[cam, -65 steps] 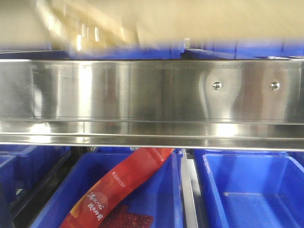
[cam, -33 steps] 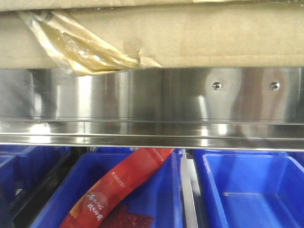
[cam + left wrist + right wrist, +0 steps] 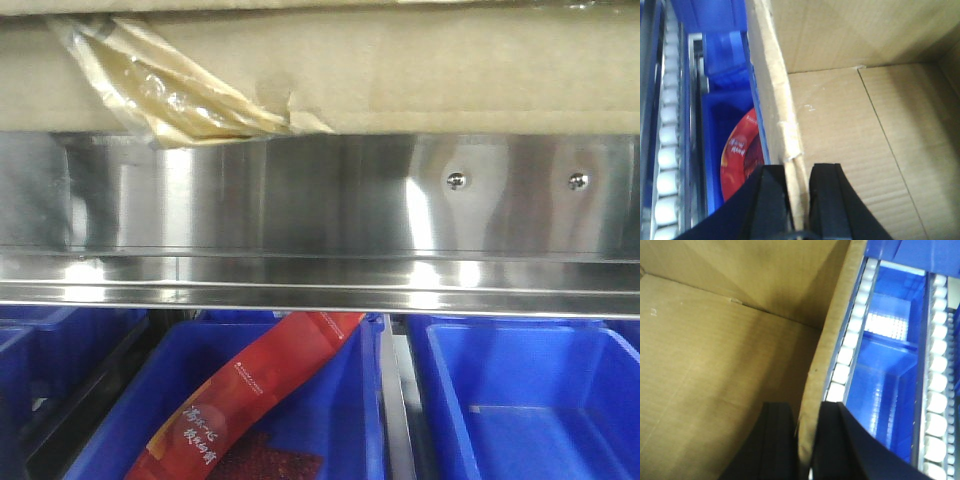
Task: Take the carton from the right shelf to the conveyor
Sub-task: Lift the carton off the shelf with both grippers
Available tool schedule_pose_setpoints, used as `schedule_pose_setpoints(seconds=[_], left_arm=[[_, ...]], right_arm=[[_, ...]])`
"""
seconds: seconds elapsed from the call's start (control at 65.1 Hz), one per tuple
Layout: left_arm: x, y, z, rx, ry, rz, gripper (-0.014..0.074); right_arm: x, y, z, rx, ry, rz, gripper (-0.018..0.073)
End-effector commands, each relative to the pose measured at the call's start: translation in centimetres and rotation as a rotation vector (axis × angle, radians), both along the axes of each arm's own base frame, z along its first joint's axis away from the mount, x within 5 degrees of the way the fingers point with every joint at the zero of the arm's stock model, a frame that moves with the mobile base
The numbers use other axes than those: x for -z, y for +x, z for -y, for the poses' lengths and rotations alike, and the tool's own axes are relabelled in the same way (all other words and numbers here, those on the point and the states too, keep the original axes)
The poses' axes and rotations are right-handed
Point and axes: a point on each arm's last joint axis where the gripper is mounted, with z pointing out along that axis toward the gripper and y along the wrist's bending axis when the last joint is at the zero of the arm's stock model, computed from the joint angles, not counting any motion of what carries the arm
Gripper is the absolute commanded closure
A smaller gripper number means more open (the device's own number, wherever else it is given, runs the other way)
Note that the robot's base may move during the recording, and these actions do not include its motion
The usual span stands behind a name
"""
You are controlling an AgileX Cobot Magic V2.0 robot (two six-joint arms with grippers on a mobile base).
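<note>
The brown carton (image 3: 450,80) fills the top of the front view, its bottom edge just above the steel front rail of the right shelf (image 3: 330,200), with yellowish tape (image 3: 170,90) peeling from its bottom flap. My left gripper (image 3: 799,200) is shut on the carton's left wall (image 3: 775,100), one finger inside and one outside. My right gripper (image 3: 807,450) is shut on the carton's right wall (image 3: 832,340) in the same way. The carton's inside (image 3: 865,150) is empty. The conveyor is out of view.
Blue plastic bins (image 3: 530,400) sit on the level below the rail; one holds a red snack bag (image 3: 250,400). White roller tracks (image 3: 847,340) and blue bins (image 3: 885,375) lie beside the carton on the right, and a roller track (image 3: 667,150) on the left.
The carton has dropped lower over the rail's top, then lifted slightly. The shelf and bins have not moved.
</note>
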Motion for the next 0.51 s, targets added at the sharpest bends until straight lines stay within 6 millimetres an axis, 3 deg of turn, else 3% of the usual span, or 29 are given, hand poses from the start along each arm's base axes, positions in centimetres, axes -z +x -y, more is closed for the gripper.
schedule_pose_setpoints(seconds=[0.0, 0.492], left_arm=[[-1.03, -0.36, -0.46, -0.009, 0.008, 0.088, 0.0606], [-2.02, 0.19, -0.20, -0.003, -0.034, 0.209, 0.0606]], right_arm=[[-0.57, -0.33, 0.85, 0.020, -0.044, 0.052, 0.0627], [-0.57, -0.33, 0.85, 0.020, -0.044, 0.052, 0.0627]])
